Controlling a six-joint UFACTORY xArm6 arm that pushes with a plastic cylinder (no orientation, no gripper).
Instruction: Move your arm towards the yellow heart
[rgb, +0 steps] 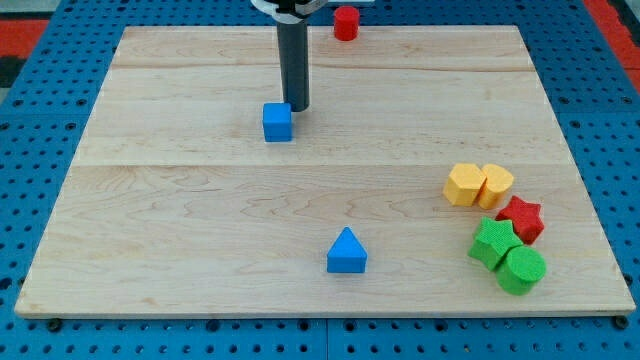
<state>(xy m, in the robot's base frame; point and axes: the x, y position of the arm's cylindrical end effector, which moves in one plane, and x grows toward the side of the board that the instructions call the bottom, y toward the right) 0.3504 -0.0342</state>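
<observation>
Two yellow blocks touch each other at the view's right, the left one (465, 184) and the right one (494, 185). One of them is the yellow heart, but I cannot tell which. My tip (298, 107) rests on the board in the upper middle, just up and to the right of a blue cube (277, 121), touching it or nearly so. The yellow blocks lie far to the right of the tip and lower in the view.
A red cylinder (345, 22) stands at the board's top edge. A blue triangle (346, 251) lies at the bottom centre. Just below the yellow blocks sit a red star (521, 218), a green star (494, 243) and a green cylinder (521, 270), crowded together.
</observation>
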